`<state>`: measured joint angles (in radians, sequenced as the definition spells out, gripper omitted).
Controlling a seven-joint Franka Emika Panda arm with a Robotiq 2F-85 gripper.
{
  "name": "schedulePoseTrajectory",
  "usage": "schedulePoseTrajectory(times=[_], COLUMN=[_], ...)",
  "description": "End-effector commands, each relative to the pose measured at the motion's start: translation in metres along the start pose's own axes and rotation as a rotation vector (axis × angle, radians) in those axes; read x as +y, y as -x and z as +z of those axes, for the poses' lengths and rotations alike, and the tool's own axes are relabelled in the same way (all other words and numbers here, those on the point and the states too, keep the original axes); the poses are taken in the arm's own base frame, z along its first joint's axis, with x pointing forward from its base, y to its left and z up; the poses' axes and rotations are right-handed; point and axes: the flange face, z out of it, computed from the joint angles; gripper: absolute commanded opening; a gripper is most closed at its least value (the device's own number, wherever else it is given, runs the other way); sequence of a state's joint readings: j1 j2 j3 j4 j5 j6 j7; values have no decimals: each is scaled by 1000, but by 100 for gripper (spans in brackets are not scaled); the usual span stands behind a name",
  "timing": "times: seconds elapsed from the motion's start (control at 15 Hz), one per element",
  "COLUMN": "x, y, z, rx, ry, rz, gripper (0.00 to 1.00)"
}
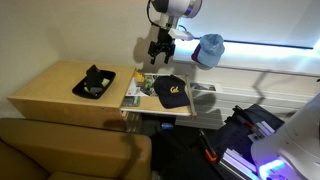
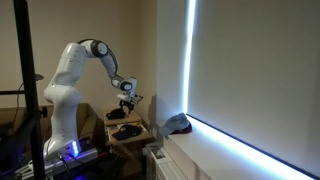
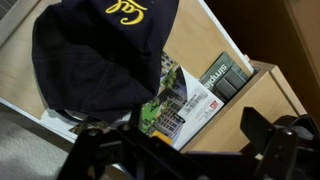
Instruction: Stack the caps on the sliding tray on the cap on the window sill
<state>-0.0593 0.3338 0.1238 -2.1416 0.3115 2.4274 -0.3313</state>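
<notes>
Gripper (image 3: 180, 145) spread wide, empty, above the navy cap (image 3: 95, 50) on the sliding tray (image 3: 20, 60).
Soft, light fabric should crumple; I'd pinch a raised fold on top, then carry it to the window-sill cap (image 1: 210, 50).

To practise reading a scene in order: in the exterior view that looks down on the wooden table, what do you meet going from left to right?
black item on the wooden table → magazine → navy cap with yellow lettering → light blue cap on the window sill
</notes>
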Motion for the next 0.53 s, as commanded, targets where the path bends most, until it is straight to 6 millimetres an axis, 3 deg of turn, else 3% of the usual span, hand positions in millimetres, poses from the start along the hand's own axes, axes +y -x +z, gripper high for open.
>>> schedulePoseTrajectory(times=[0.0,0.47], x=[0,1], y=[1,56], z=[-2,30], rx=[3,-197], ry=[2,135], rz=[2,139], gripper=[100,100])
